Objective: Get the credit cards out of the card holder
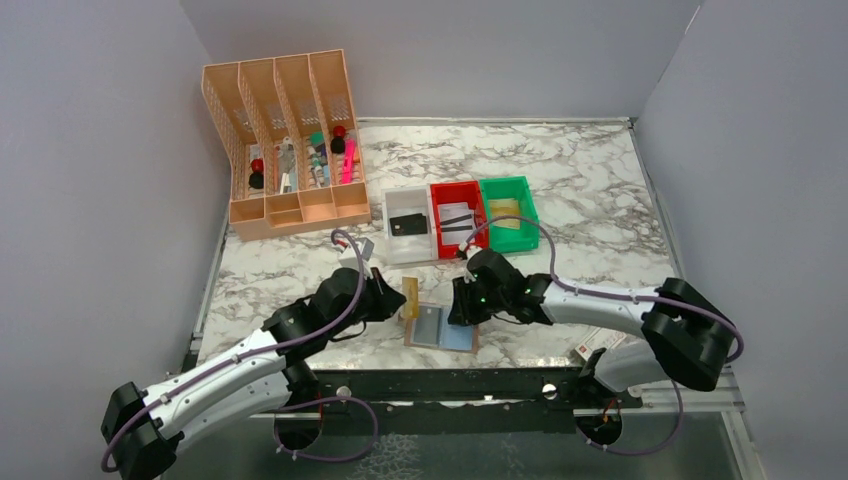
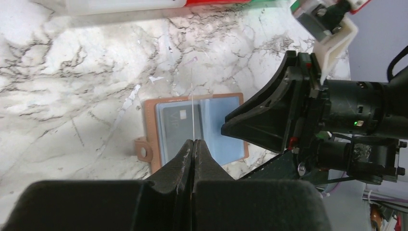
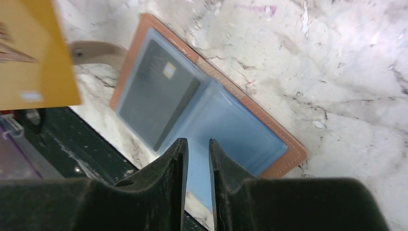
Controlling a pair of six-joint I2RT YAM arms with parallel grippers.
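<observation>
Gold card (image 1: 411,297) pinched edge-on in fully closed left gripper (image 2: 193,144), held clear of open card holder (image 1: 442,328) at near edge of table (image 1: 600,200); right gripper (image 3: 197,144), barely parted and empty, low over its right half, likely to take the gold card; dark card (image 3: 156,91) pocketed.

One card holder (image 1: 445,330), one gold credit card (image 1: 411,297), two dark credit cards (image 3: 156,91), three bins (image 1: 455,186).

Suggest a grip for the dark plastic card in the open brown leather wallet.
Probably pinch the dark plastic card by its edge nearest the centre fold, coming low from the empty-looking half: it lies flat under the brown wallet's pocket film. Pocket mouth unclear.
</observation>
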